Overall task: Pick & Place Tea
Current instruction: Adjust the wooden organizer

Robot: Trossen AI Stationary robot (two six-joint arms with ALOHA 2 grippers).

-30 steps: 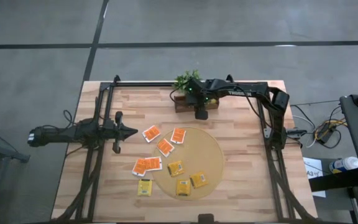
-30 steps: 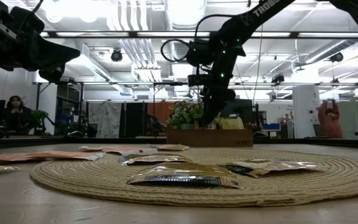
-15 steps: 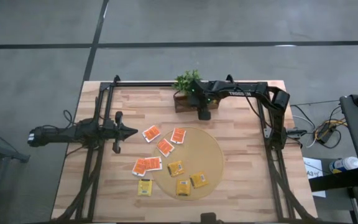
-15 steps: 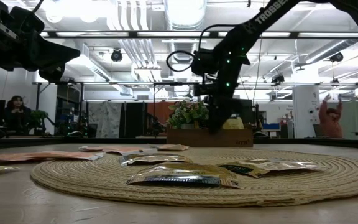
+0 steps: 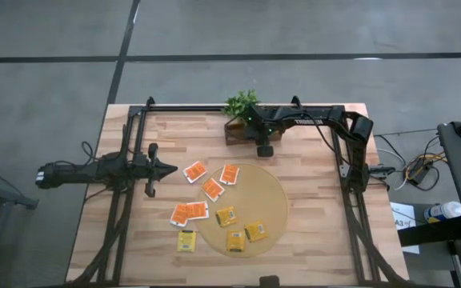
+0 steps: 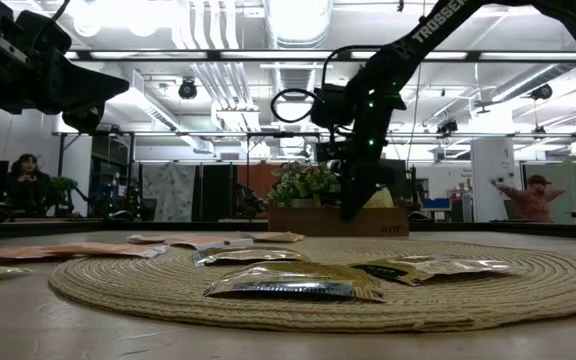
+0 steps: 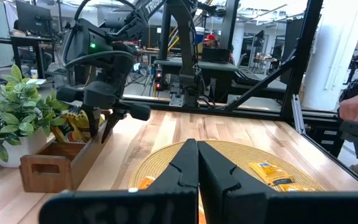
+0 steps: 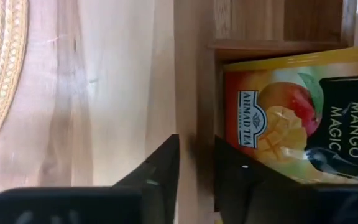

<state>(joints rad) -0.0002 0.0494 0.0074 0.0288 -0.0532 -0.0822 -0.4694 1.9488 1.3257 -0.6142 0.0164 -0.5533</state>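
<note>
Several flat tea packets lie on the table: orange ones (image 5: 213,189) left of and on the round woven mat (image 5: 274,192), yellow ones (image 5: 236,240) on its near part. Another yellow packet (image 8: 303,112) stands inside the wooden box (image 5: 238,132) at the far edge, beside a plant (image 5: 241,104). My right gripper (image 8: 196,149) points steeply down at the box's right end. Its fingers stand a narrow gap apart, with the box's wall (image 8: 197,74) showing between them. My left gripper (image 7: 197,155) waits shut at the table's left, pointing level. My right gripper stands at the box's long near wall, one finger (image 8: 241,177) over the yellow packet's edge and the other (image 8: 160,168) on the table side. Whether either finger touches the wall or the packet, I cannot tell.
The plant's leaves (image 7: 5,106) rise next to the right gripper at the box's other end. Black frame rails (image 5: 346,152) run along the table's left, far and right sides. People show in the room beyond the table (image 6: 528,195).
My right gripper has sunk toward the wooden box and shifted slightly toward the table's right edge, still pointing steeply down. The packets on the table and mat have stayed where they were.
</note>
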